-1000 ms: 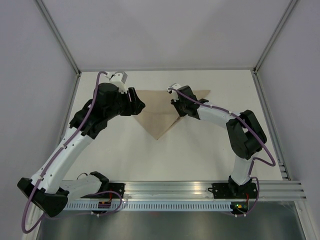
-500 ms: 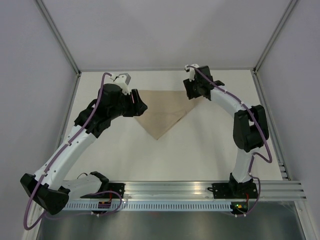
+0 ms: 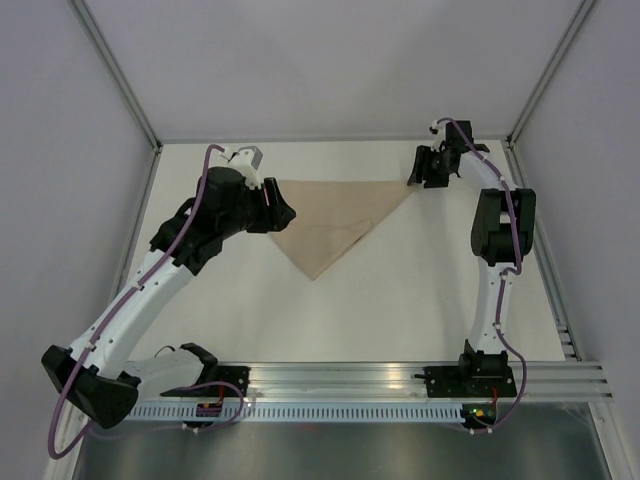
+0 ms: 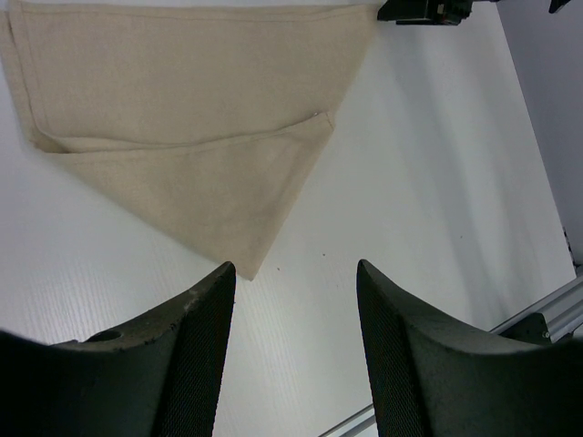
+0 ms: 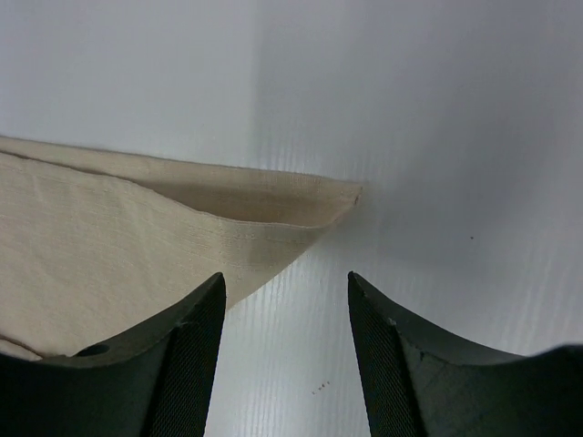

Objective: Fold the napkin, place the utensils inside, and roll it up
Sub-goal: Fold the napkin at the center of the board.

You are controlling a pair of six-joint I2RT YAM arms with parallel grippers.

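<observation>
White table [image 3: 400, 300] with the napkin [image 3: 325, 215] lying flat toward the far edge, folded into a triangle whose tip points back at the arm bases. Left gripper [image 3: 275, 210] sits at its left corner, fingers spread and empty. Right gripper [image 3: 420, 170] is just off the right corner, also spread wide and holding nothing.

From above, the left claw [image 3: 283, 212] hides one corner of the napkin [image 3: 335, 215], which the right wrist view crops.
</observation>
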